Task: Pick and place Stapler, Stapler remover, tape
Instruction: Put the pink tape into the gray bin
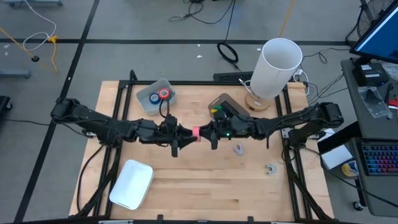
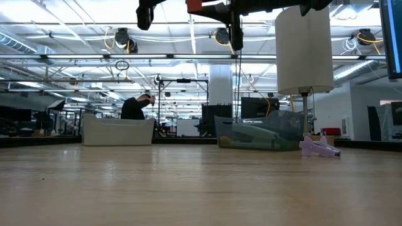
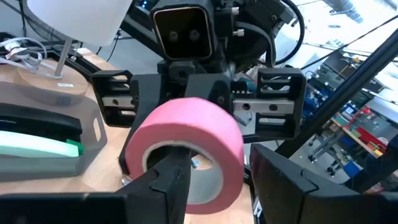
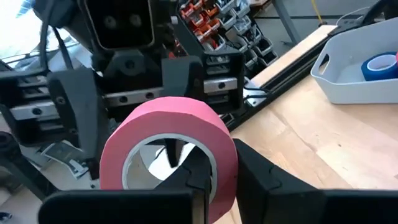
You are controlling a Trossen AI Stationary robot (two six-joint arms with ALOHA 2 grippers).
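A pink tape roll (image 1: 196,132) hangs in mid-air over the middle of the table, between my two grippers, which face each other level. My left gripper (image 1: 186,134) comes from the table's left and my right gripper (image 1: 206,132) from its right; the right is closed on the roll, the left part open around its wall. A black and green stapler (image 3: 37,132) lies in a grey tray (image 1: 224,103) just beyond them. A lavender stapler remover (image 1: 239,149) lies on the table to the near right. A blue roll (image 1: 154,98) and a red roll (image 1: 164,93) sit in a grey bin (image 1: 147,104) at the far left. My left gripper has the roll's wall (image 3: 233,168) between its fingers, one finger (image 3: 168,183) reaching into the pale hollow, the other (image 3: 286,186) outside the pink band. It comes level from the table's left. The roll is clear of the table. My right gripper pinches the wall (image 4: 225,171) on the roll's opposite face, one finger (image 4: 196,180) inside the hollow and one (image 4: 267,180) outside. It comes level from the table's right. The roll's open faces point toward the two grippers.
A white lamp (image 1: 277,67) on a round wooden base stands at the far right. A white tray (image 1: 132,184) lies at the near left. A small grey clawed piece (image 1: 270,168) lies near the right edge. Bare wood stretches along the near side.
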